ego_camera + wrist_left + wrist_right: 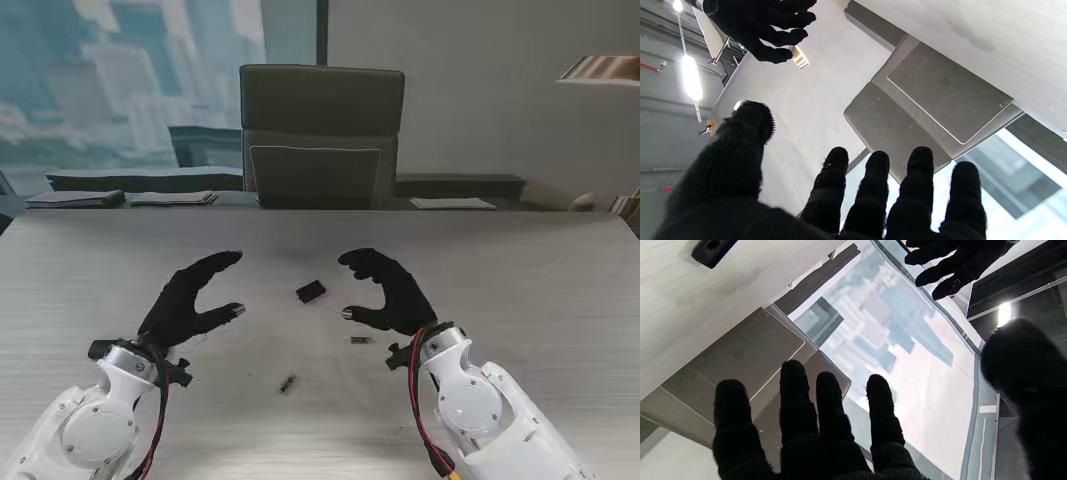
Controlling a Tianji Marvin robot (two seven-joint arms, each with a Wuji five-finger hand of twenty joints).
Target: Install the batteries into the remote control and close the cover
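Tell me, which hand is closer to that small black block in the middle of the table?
Right hand, just right of the black block; left hand is farther off on its left.

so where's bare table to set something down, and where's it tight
Bare: left of the left hand, right of the right hand, and the far strip toward the chair. Crowded: between the hands, with the black part and two small pieces nearer me.
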